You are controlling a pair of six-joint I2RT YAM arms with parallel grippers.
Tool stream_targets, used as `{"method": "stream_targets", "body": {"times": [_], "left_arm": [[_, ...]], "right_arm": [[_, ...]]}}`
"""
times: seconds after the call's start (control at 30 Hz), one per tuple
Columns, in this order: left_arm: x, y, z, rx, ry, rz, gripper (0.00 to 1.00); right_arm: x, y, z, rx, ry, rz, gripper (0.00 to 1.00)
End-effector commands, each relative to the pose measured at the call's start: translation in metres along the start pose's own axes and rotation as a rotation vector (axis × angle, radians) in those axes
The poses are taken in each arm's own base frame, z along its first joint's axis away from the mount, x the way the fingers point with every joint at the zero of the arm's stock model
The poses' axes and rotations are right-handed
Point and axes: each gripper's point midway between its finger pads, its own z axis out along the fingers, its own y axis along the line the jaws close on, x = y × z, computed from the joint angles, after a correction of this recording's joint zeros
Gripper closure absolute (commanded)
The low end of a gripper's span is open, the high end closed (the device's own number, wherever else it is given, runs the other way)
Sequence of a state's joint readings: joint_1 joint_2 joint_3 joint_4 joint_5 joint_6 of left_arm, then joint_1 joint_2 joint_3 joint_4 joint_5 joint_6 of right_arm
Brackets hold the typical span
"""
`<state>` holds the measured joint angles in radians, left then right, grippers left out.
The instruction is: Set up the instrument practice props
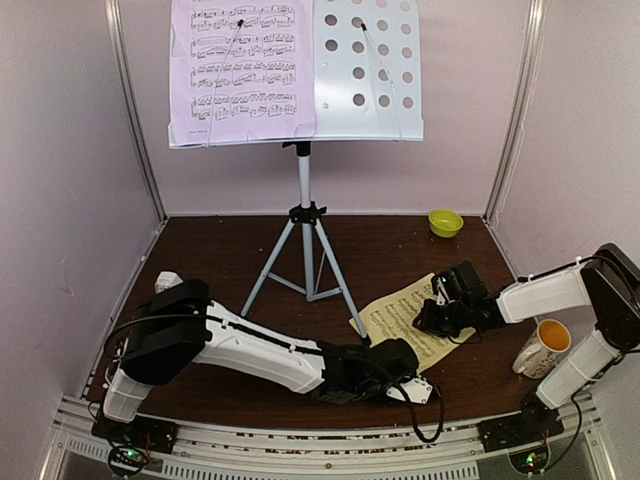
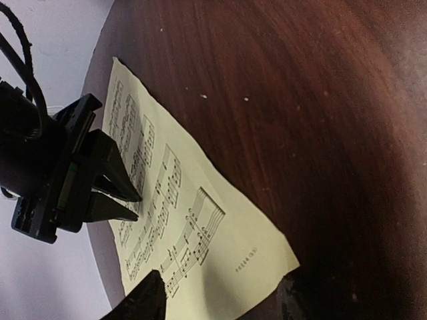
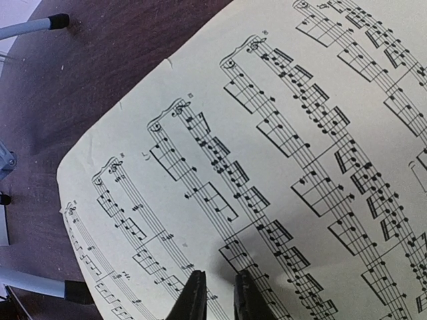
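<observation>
While left pincer (image 2: 219, 299) is spread — right pincer (image 3: 219, 293) unclear — two sheets show: lilac page (image 1: 240, 70), yellow page (image 1: 395, 322)

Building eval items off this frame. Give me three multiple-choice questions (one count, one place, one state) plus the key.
1. How many pages are on the stand desk?
A. none
B. one
C. two

2. Where does the pale yellow sheet lie?
A. on the stand desk
B. on the table, right of the tripod
C. left of the tripod

3. How are the left fingers set?
A. spread apart
B. clamped on the sheet
C. clamped on a tripod leg

Key:
1 B: only the lilac page sits there, and the desk's right half is bare.
2 B: it lies flat beside the tripod's right leg.
3 A: the left wrist view shows a wide gap between them.
</observation>
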<state>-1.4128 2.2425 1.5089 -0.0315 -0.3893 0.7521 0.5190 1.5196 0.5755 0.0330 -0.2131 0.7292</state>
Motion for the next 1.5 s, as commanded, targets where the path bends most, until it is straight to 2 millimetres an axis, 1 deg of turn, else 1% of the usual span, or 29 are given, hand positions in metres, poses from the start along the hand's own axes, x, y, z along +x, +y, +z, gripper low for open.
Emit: {"method": "stream_targets", "body": {"times": [0.0, 0.13, 0.2, 0.27, 0.33, 0.4, 0.43, 0.5, 0.53, 0.6, 0.77, 0.83, 1.0, 1.07, 1.3, 1.47], "left_arm": [[0.02, 0.001, 0.018, -0.036, 0.093, 0.032, 0.43], [0.024, 0.021, 0.021, -0.114, 0.108, 0.031, 0.49], [0.022, 0.029, 0.02, -0.122, 0.091, 0.013, 0.5], [0.017, 0.03, 0.015, -0.1, 0.036, -0.011, 0.51], [0.008, 0.026, 0.011, -0.058, -0.028, -0.016, 0.51], [-0.003, 0.012, 0.005, 0.027, -0.098, 0.003, 0.52], [-0.01, 0.005, -0.001, 0.072, -0.148, 0.013, 0.52], [-0.024, -0.001, -0.014, 0.13, -0.238, 0.008, 0.52], [-0.028, -0.004, -0.016, 0.155, -0.255, 0.006, 0.52], [-0.028, -0.01, -0.016, 0.181, -0.254, 0.006, 0.54], [-0.017, -0.017, 0.003, 0.206, -0.178, 0.006, 0.62], [-0.017, -0.014, 0.005, 0.197, -0.171, -0.005, 0.65], [-0.01, -0.005, 0.011, 0.166, -0.14, -0.025, 0.66], [-0.007, -0.002, 0.013, 0.159, -0.127, -0.03, 0.68], [0.0, -0.003, 0.016, 0.171, -0.111, -0.048, 0.76], [-0.004, -0.003, 0.014, 0.185, -0.132, -0.054, 0.85]], "right_arm": [[0.046, -0.042, 0.003, 0.122, 0.139, 0.025, 0.83], [0.049, -0.043, 0.003, 0.12, 0.145, 0.032, 0.83], [0.05, -0.044, 0.003, 0.12, 0.147, 0.032, 0.83], [0.051, -0.045, 0.003, 0.121, 0.149, 0.034, 0.83], [0.053, -0.045, 0.002, 0.12, 0.152, 0.034, 0.83], [0.053, -0.046, 0.002, 0.121, 0.149, 0.035, 0.83], [0.052, -0.046, 0.001, 0.122, 0.146, 0.033, 0.83], [0.049, -0.044, 0.0, 0.12, 0.14, 0.03, 0.83], [0.049, -0.044, 0.0, 0.121, 0.141, 0.029, 0.83], [0.048, -0.043, 0.0, 0.119, 0.139, 0.028, 0.83], [0.047, -0.042, 0.0, 0.118, 0.135, 0.025, 0.83], [0.047, -0.042, -0.001, 0.117, 0.136, 0.024, 0.83], [0.046, -0.041, -0.001, 0.112, 0.132, 0.021, 0.83], [0.045, -0.04, -0.002, 0.111, 0.131, 0.022, 0.83], [0.044, -0.039, -0.003, 0.11, 0.128, 0.015, 0.83], [0.042, -0.037, -0.005, 0.103, 0.123, 0.013, 0.83]]}}
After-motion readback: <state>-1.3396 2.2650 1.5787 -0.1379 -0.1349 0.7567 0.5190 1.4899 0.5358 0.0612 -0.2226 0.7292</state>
